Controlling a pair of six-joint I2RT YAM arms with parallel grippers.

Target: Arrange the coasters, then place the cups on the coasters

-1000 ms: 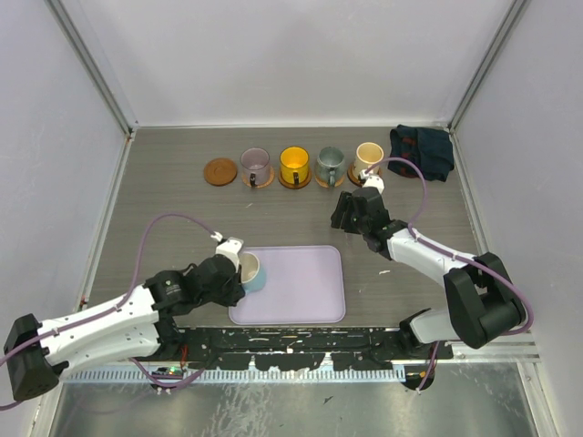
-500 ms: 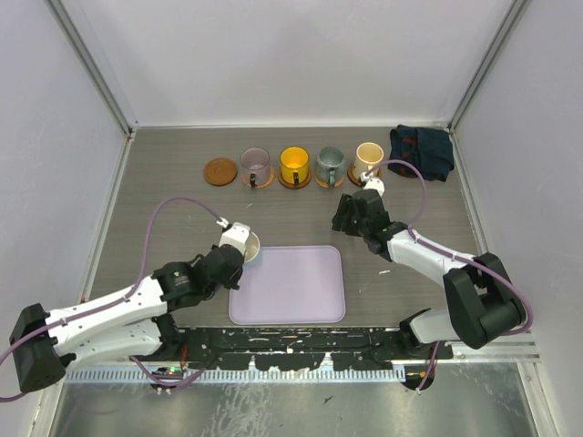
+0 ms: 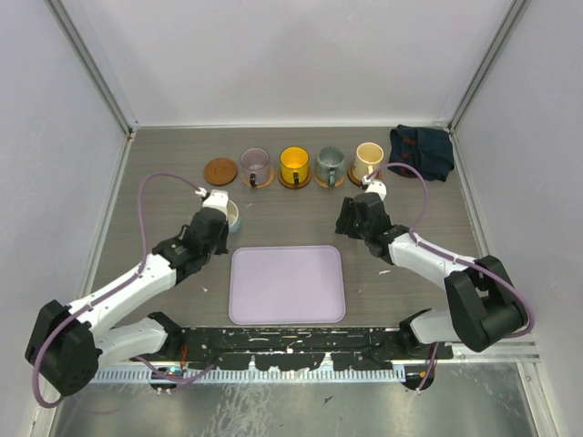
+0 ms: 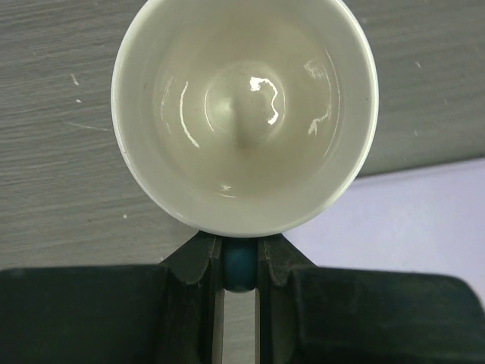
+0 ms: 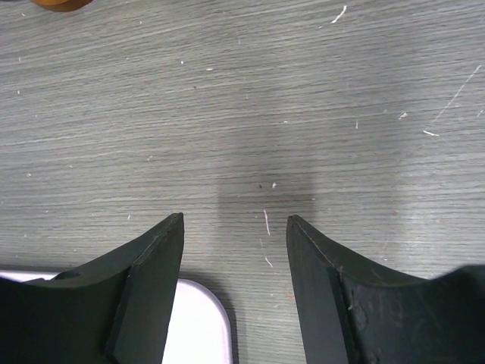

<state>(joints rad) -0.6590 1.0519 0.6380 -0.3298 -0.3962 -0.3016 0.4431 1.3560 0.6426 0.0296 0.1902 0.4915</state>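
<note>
the cream-and-blue mug [image 3: 230, 213] is at 6 o'clock of the bare coaster [image 3: 219, 171], apart from it, its handle pinched in the narrow left end effector [image 4: 239, 254]. the other four cups [image 3: 294, 164] line up toward 3 o'clock of that coaster. the right end effector [image 5: 235, 224] gapes wide, holding nothing, over the worktop [image 3: 173, 182].

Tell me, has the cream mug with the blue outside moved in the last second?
Yes. The left gripper has carried the mug away from the left edge of the lavender tray, toward the back, and it is now near the empty coaster.
</note>
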